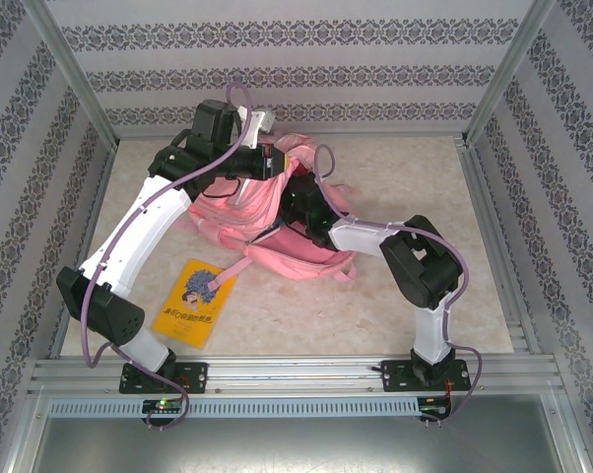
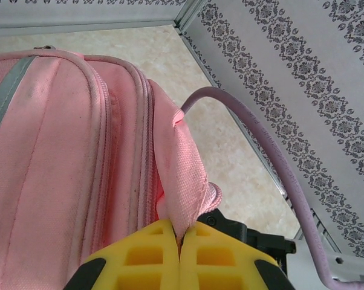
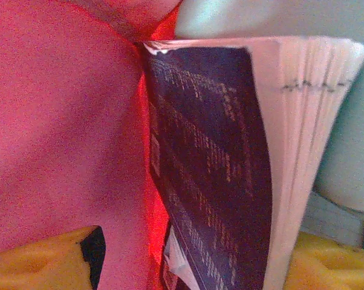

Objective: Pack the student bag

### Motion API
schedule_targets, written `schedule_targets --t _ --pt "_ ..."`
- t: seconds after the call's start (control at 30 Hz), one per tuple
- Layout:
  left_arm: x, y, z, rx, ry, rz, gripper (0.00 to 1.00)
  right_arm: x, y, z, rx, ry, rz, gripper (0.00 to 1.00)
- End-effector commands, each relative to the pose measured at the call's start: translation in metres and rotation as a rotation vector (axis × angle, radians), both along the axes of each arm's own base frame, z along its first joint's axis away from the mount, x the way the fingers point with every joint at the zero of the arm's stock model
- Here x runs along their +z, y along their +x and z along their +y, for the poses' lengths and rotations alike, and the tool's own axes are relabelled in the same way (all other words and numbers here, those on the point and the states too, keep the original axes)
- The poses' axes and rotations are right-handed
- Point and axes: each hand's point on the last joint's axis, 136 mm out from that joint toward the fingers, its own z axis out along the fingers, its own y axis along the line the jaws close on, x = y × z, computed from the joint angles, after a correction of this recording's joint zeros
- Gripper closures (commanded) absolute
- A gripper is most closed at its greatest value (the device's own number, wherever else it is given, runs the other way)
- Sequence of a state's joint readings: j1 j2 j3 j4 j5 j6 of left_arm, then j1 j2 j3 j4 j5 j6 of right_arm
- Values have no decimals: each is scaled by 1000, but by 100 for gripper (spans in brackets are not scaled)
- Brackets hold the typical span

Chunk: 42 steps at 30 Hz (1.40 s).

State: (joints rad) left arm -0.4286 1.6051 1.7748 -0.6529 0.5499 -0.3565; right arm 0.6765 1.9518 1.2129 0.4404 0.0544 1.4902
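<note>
Toward the far edge of the desk [image 1: 405, 177], mid-width, the student bag [image 1: 277, 212] lies slumped, soft and floppy; the left gripper [image 2: 179, 241] pinches its fabric edge by the zip, likely the soundest hold, while the right gripper [image 3: 188, 260] has its open fingers around a dark-covered book [image 3: 212, 163] against the pink lining.

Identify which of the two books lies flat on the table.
The yellow book beside the left arm; the dark-covered book stands between the right gripper's fingers against the student bag.

The student bag [image 1: 277, 256] and yellow book [image 1: 195, 303] block centre-left; the table [image 1: 513, 227] lies open rightward.
</note>
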Motion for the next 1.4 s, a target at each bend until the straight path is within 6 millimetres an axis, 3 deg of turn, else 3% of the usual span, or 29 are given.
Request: schedule_targets --t 0.0,0.1,0.17,0.23,0.33,0.57,0.67,0.77,0.93,1.37 --pt "51 3 8 21 -98 -145 100 41 -8 8 15 24 -27 35" --pt "51 1 7 13 -108 -137 100 43 -8 12 22 50 -24 52" --pt "51 0 5 4 -125 -128 100 38 -5 15 23 53 -14 75" --pt "52 -2 2 -8 -145 -117 100 35 1 18 26 68 -18 90" --pt "51 -4 0 -18 -160 -103 100 29 14 24 35 87 -17 100" --pt "44 -5 -2 -30 -160 -78 100 1 33 29 45 74 16 97" --pt "41 -1 0 -18 -141 -79 100 0 31 24 62 57 11 69" --pt "37 5 2 -6 -128 -70 100 7 24 10 52 22 -8 58" --pt "30 14 2 7 -120 -58 100 15 15 -6 41 10 -2 53" --pt "22 19 7 25 -108 -48 100 24 -8 -15 54 16 3 50"
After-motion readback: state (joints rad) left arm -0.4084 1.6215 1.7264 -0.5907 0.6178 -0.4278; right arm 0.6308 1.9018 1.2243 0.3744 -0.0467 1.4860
